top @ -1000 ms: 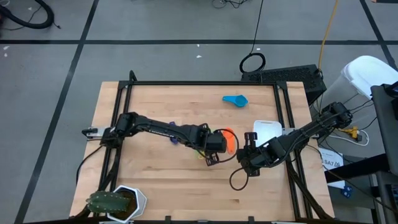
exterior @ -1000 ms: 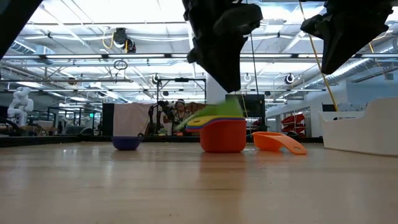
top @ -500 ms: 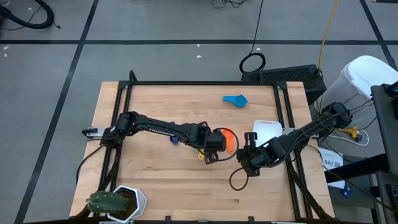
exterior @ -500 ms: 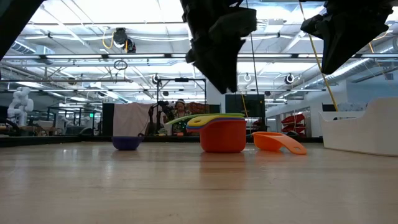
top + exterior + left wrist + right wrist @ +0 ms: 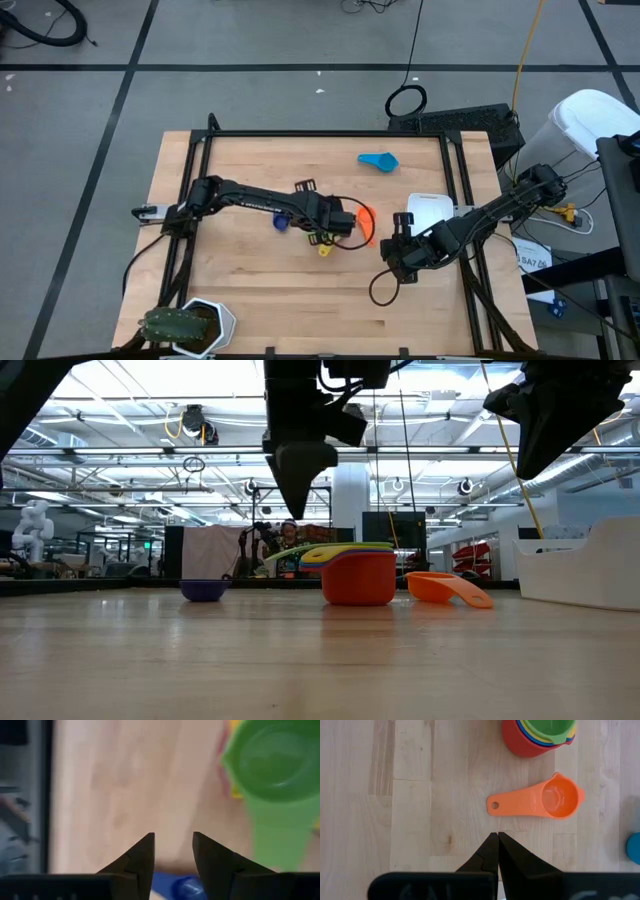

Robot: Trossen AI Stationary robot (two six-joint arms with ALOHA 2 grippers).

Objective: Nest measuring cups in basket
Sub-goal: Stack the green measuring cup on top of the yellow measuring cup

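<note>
A red measuring cup (image 5: 358, 582) stands on the table with yellow, blue and green cups nested in it; the green cup (image 5: 269, 766) is on top. An orange cup (image 5: 540, 800) lies beside the stack, toward the basket (image 5: 430, 210). A dark blue cup (image 5: 204, 590) stands to the stack's left, and a light blue one (image 5: 378, 160) lies far back. My left gripper (image 5: 173, 845) hangs open above the table between the stack and the dark blue cup, with nothing between its fingers. My right gripper (image 5: 497, 840) is shut and hovers near the orange cup's handle.
A white hexagonal pot with a plant (image 5: 190, 325) stands at the near left corner. Bare wood lies on the table's left half and along its near edge. A black frame runs along the table's sides. The basket's wall (image 5: 585, 575) rises at the right.
A second ago the green cup sat tilted on the stack under my left gripper; it now lies level, nested in the stack. My left gripper has come away from it, moved toward the table's left edge and the dark blue cup, and tipped more steeply downward.
</note>
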